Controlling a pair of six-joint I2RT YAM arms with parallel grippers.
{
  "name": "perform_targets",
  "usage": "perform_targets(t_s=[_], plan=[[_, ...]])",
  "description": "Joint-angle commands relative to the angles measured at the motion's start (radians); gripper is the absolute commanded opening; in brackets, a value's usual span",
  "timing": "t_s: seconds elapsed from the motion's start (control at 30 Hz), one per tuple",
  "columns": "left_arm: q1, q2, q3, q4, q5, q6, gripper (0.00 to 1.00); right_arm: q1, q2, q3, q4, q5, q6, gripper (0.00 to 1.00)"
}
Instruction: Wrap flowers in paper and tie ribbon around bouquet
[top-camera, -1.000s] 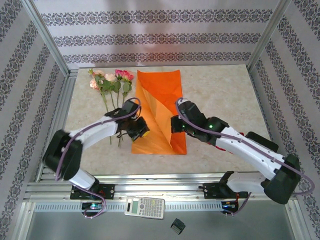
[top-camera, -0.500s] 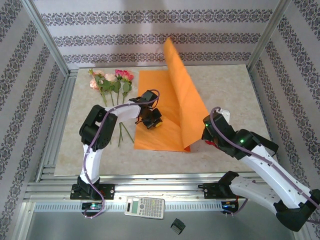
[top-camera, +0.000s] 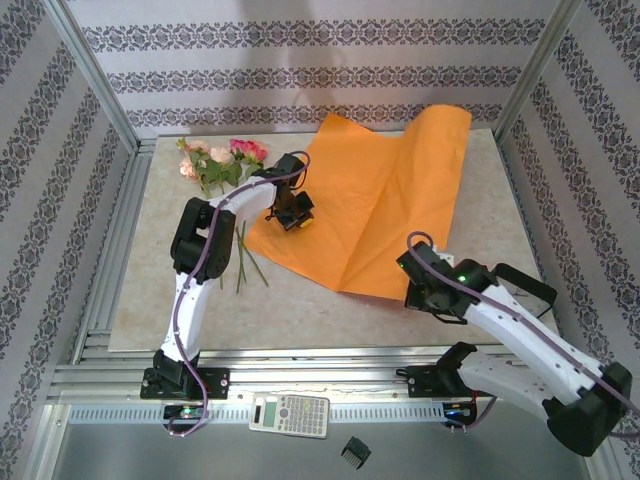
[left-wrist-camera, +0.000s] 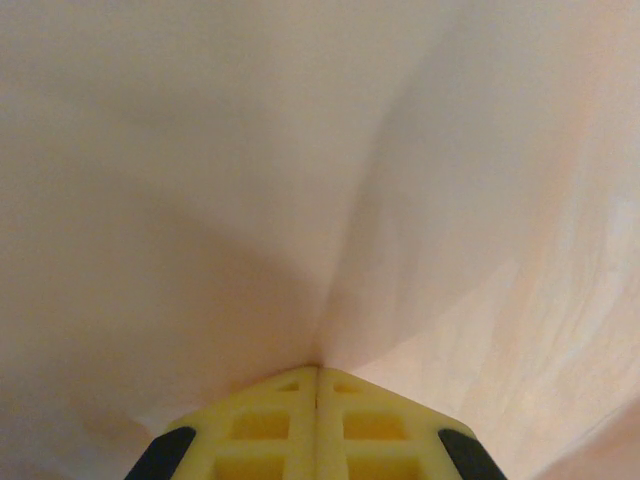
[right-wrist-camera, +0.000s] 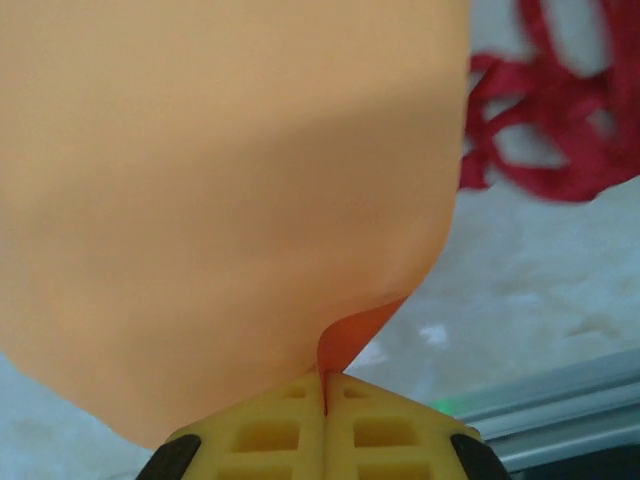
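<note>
You've got orange paper (top-camera: 390, 195) opened out, right side lifted, creased, centre toward 1 o'clock. Left gripper (top-camera: 294, 216) shut, tips down on its 9 o'clock side, in from the edge, right gripper (top-camera: 413, 293) pinching 5 o'clock corner. Roses (top-camera: 220, 160) at 11 o'clock.

Honestly, nothing readable here. The calculator (top-camera: 289, 413) lying in front of the arm bases has keys and a display, but any markings on it are way too small to make out.
</note>
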Motion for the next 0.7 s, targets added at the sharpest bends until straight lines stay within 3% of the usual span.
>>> perform_targets(t_s=[0.0,0.17,0.2,0.27,0.37,0.43,0.53,0.67], plan=[[0.022,0.037,0.078,-0.066,-0.059,0.113,0.0,-0.007,0.073,-0.048,0.084,-0.26,0.025,0.0],[-0.025,-0.093,0.071,-0.033,-0.017,0.122,0.0,0.009,0.133,-0.027,0.117,-0.351,0.026,0.0],[-0.038,-0.131,0.043,-0.038,-0.022,0.102,0.0,0.009,0.134,-0.019,0.113,-0.356,0.023,0.07],[-0.071,-0.224,-0.085,0.01,0.004,0.019,0.0,0.009,0.131,0.023,0.08,-0.344,0.008,0.31],[-0.122,-0.349,-0.327,0.169,0.017,-0.131,0.0,0.007,0.11,0.125,-0.052,-0.214,-0.023,0.5],[-0.148,-0.38,-0.462,0.288,0.029,-0.219,0.0,-0.012,0.082,0.185,-0.107,-0.142,-0.047,0.53],[-0.174,-0.36,-0.526,0.365,0.033,-0.271,0.0,-0.065,0.061,0.242,-0.098,-0.101,-0.096,0.55],[-0.179,-0.323,-0.545,0.379,0.046,-0.289,0.0,-0.198,0.16,0.201,0.116,-0.245,-0.165,0.52]])
